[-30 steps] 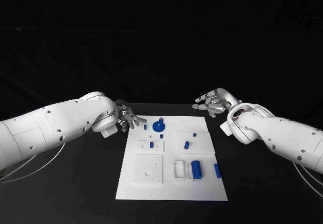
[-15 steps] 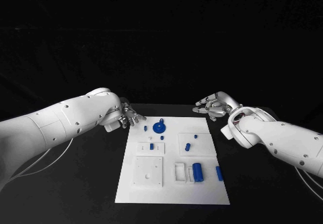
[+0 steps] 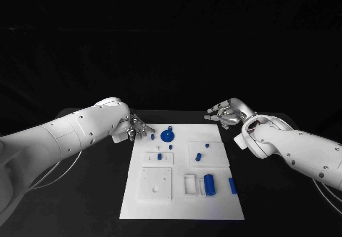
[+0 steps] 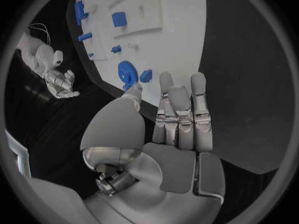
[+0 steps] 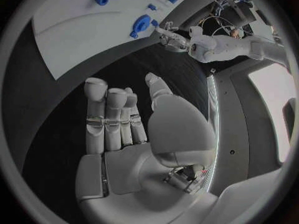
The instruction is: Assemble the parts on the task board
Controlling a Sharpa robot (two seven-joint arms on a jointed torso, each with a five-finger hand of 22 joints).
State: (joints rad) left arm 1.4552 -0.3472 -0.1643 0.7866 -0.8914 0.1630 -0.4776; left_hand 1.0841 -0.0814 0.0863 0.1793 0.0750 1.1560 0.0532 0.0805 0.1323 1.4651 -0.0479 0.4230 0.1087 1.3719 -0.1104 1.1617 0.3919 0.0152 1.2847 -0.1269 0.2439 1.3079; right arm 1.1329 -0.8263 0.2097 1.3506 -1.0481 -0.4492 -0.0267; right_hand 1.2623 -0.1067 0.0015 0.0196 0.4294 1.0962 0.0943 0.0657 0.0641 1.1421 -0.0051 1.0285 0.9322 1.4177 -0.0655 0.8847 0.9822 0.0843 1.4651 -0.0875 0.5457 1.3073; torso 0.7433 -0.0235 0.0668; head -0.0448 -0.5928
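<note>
**A:** White task board [image 3: 182,197] lying flat, centre to lower centre of the head view, on a black table [image 3: 85,197]. Small blue parts scattered over it: a round gear [image 3: 168,135] near the upper left corner of the board, a stubby cylinder [image 3: 209,184] in the lower right, a slim bar [image 3: 232,185] just right of that cylinder.

**B:** And the hands?

**A:** Left hand [image 3: 137,129] at centre left of the head view, hovering at the board's upper left corner, near the gear but apart from it. Fingers spread and mostly straight, holding nothing. Same in the left wrist view: left hand [image 4: 177,119] with extended fingers, bare palm, gear [image 4: 127,74] just beyond the fingertips. Right hand [image 3: 227,112] at upper centre right, off the board's far right corner, above bare table. Fingers loosely bent but parted, nothing between them; in the right wrist view the hand [image 5: 127,129] likewise open and bare.

**B:** How likely to handle, those parts?

**A:** Judging by look: hard moulded plastic, light, stiff, not fragile. Smooth and small, so probably prone to slipping or skidding under a poor pinch. Gear best taken by opposite edges of the toothed rim, or by the raised hub if any; too small here to tell. Cylinder likely to roll; best pinched across the round sides near the middle. Bar best gripped on the two long faces.
</note>
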